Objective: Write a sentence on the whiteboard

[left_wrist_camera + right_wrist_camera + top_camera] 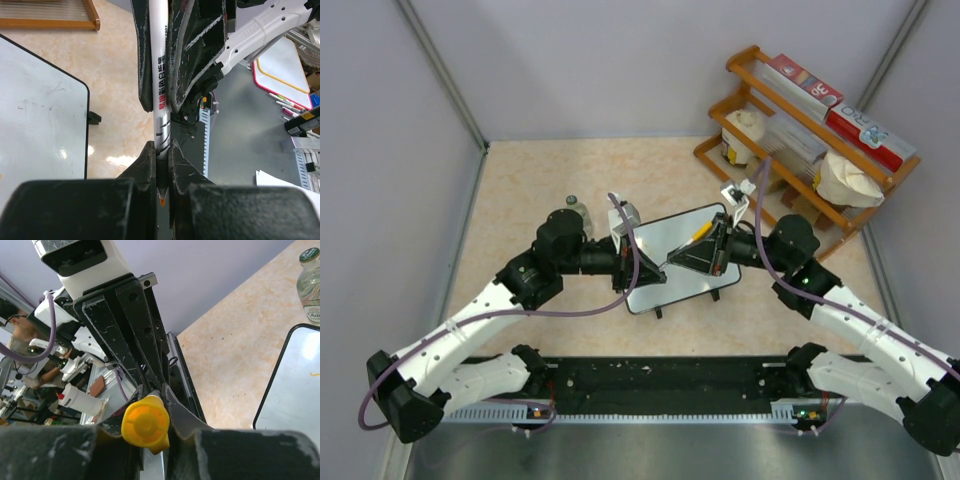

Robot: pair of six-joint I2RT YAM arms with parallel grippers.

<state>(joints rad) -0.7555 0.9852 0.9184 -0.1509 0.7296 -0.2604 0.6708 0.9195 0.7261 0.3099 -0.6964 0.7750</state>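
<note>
Both arms meet over the whiteboard point(705, 283), which lies flat beneath the fingers of both and off to one side of them in each wrist view. Left gripper point(161, 150): fingers narrow, clamped on the white barrel of the marker point(160, 75). Right gripper point(152, 390): fingers drawn in against the white barrel from both sides, cap end poking back toward its palm. The marker runs straight from one pair of fingers into the other. Board nearly bare, with one small orange mark point(314, 374) at its edge and no readable line. Judged step: handing the marker from left gripper to right, writing not yet begun. Next move calls for opening the left gripper to release the barrel with the right grip firm, then turning the tip down to the board.
</note>
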